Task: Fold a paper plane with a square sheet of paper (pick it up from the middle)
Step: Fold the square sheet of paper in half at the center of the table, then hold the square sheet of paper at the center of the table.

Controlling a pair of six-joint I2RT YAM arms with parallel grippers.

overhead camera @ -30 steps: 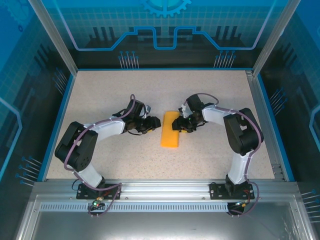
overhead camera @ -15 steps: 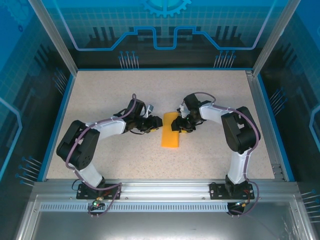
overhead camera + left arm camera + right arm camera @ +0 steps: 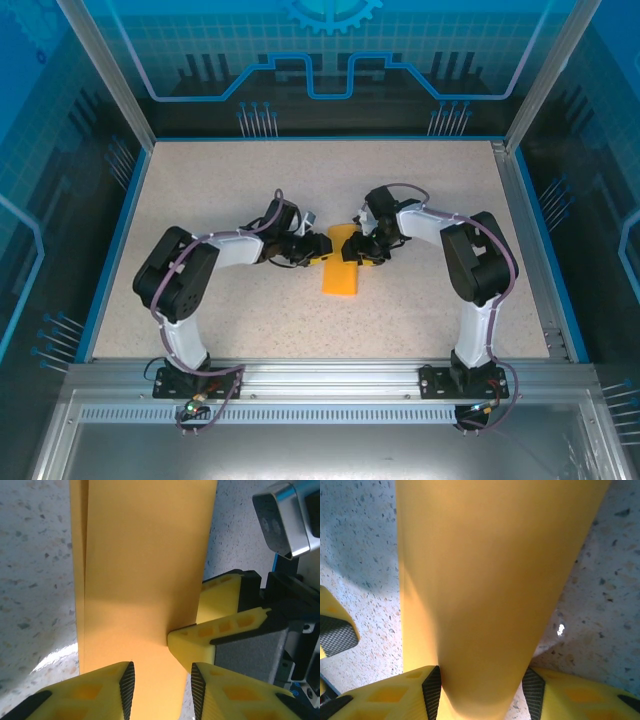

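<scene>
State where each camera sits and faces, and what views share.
Top external: above and behind the arms, looking down at the table; both whole arms, left gripper and right gripper meeting at the paper.
Left wrist: on the left arm, facing along its fingers across the paper; right gripper opposite.
Right wrist: on the right arm, facing along its fingers across the paper; the left gripper's pad at the left edge.
Shared: all three show the paper.

no readable text, numbers or brand marks anywhere; only graphics: a gear emblem [image 3: 331,12] and circuit-style line art on the blue back panel [image 3: 420,45]; nothing legible in either wrist view
</scene>
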